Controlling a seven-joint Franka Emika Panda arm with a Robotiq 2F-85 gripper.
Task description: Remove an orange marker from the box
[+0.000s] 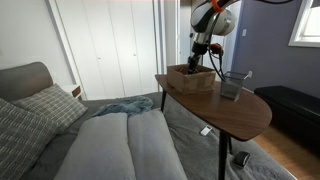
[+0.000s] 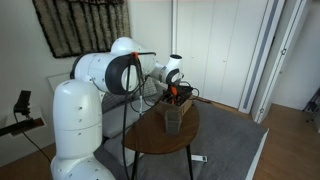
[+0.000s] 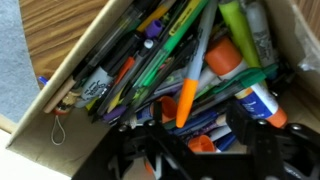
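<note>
The brown cardboard box stands on the round wooden table in both exterior views. In the wrist view its light wall runs diagonally, and it is packed with pens and markers. An orange marker lies slanted on top of the pile, tip pointing down. My gripper hangs low over the box, open, with one black finger on each side of the orange marker's lower end. It holds nothing. In an exterior view the gripper reaches down into the box from above.
A grey see-through cup stands on the table beside the box and also shows in the other exterior view. Glue sticks with orange caps lie in the box. A bed is next to the table.
</note>
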